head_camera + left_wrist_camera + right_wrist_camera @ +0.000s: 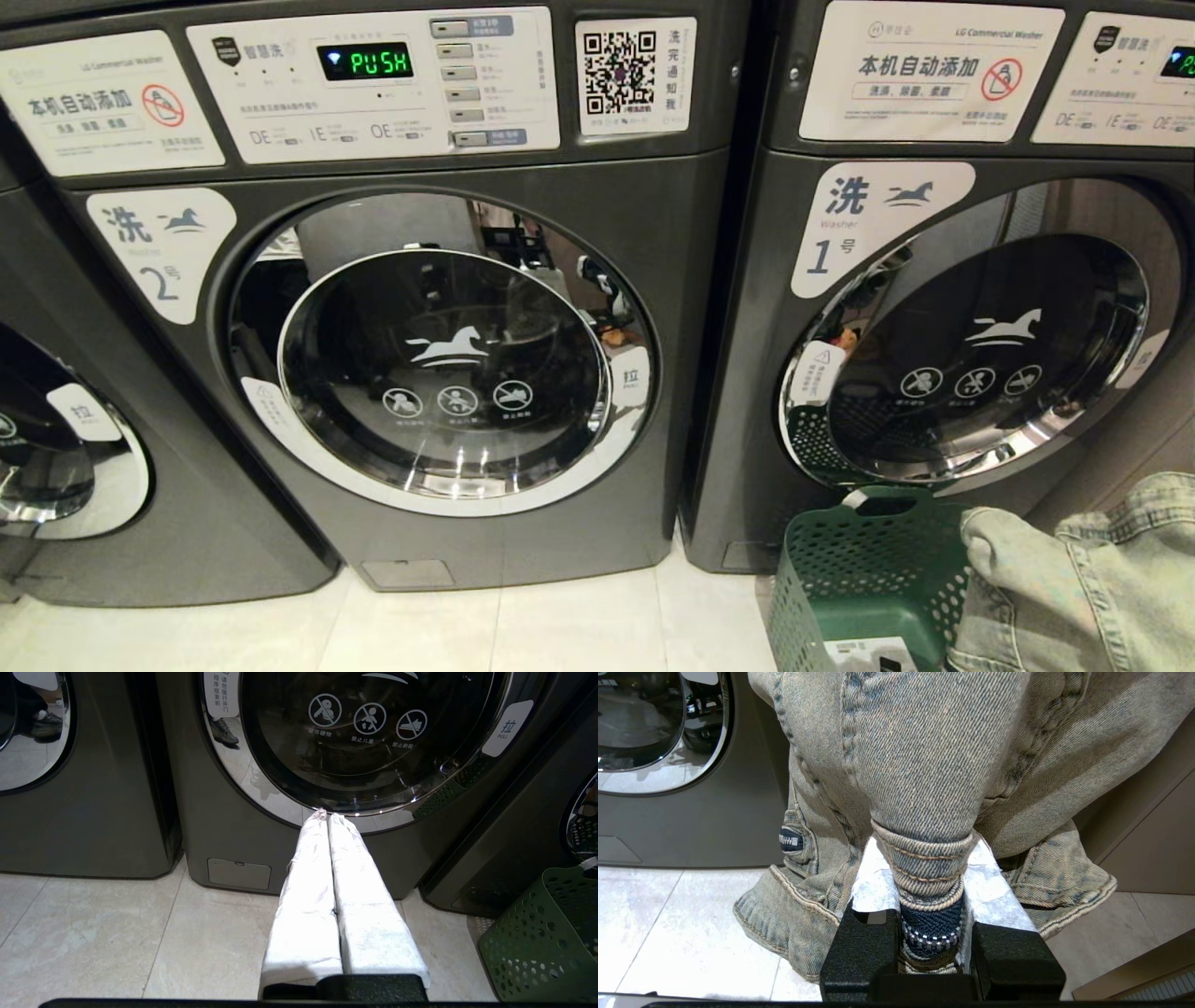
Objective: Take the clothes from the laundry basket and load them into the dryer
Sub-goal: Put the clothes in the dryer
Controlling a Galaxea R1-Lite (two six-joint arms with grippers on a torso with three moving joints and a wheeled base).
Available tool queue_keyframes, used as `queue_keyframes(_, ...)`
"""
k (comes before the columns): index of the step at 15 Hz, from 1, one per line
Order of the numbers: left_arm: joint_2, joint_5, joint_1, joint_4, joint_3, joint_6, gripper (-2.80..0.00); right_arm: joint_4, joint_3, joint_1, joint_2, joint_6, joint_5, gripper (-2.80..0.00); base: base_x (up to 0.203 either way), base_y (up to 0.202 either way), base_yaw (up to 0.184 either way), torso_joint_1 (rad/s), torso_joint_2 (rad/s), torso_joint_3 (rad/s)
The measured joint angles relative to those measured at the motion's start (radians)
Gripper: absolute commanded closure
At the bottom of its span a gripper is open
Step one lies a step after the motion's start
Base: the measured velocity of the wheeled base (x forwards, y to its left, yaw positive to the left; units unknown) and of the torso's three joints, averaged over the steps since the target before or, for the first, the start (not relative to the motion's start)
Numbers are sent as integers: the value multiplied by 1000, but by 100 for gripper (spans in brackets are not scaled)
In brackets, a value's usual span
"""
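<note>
**Q:** What is in your right gripper [930, 891]?

**A:** A faded denim garment [924, 765], bunched and hanging. My two white-wrapped fingers [994, 891] are clamped on a thick fold of it, with a dark blue woven band pinched between them (a small dark label shows on one side of the cloth). In the head view the same denim [1092, 579] fills the lower right corner, just beside and partly in front of the green laundry basket [868, 579].

**Q:** And the basket itself?

**A:** It stands on the pale tiled floor [523, 625], right against the foot of the machine marked 1 [738, 373]. It is perforated plastic with a handle slot at its rim; whether more clothes lie inside I cannot tell.

**Q:** Your left gripper [327, 816]?

**A:** Empty, its two wrapped fingers [303, 914] pressed together along their length. It points at the lower rim of the round door [439, 355] of the machine marked 2 [373, 523], low over the floor.

**Q:** The machines?

**A:** Dark grey front-loaders in a row. The door of machine 2 is closed, with a white horse logo and three warning symbols on the glass, and a pull tag on its chrome ring. The green display [366, 62] above reads PUSH. The door of machine 1 [980, 345] reflects the basket (a third machine [56, 448] shows at the far left).
</note>
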Motion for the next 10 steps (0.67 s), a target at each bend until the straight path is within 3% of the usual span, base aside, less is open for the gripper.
queue_keyframes(10,0,1,0,0,0,-3,0,0,0,0,0,-12,5,0,0,0,0,0,0,4)
